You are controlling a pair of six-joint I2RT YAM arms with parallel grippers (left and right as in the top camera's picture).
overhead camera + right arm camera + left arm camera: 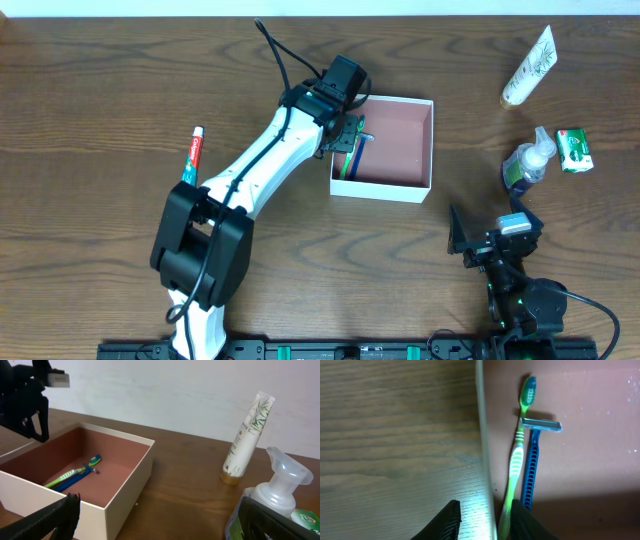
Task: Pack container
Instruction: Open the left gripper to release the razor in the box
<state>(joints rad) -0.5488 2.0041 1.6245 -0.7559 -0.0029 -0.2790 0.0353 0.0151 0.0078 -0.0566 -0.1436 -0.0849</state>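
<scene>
Firstly, far left: a red, white and green toothpaste tube (pixel 193 155) lay on the brown wooden table (pixel 100 90), not yet packed. The left gripper (pixel 349 137) hung over the left wall of the container (pixel 400 150), a square, shallow white box with a dusty-pink floor, sitting right of centre toward the far side. Its fingers (pixel 451 519) stood partly apart, straddling that wall and clamped on nothing.

Inside, a green-and-white toothbrush (pixel 516 455) and a blue disposable razor (pixel 532 460) lay side by side along the left wall, likely tucked there to leave floor for bulkier items.

Further right, outside the box: a white lotion tube (pixel 528 68), a clear pump bottle (pixel 528 160) and a small green soap box (pixel 574 150). The right gripper (pixel 490 238) sat near right, jaws wide apart and empty, probably stationed to reach those.
</scene>
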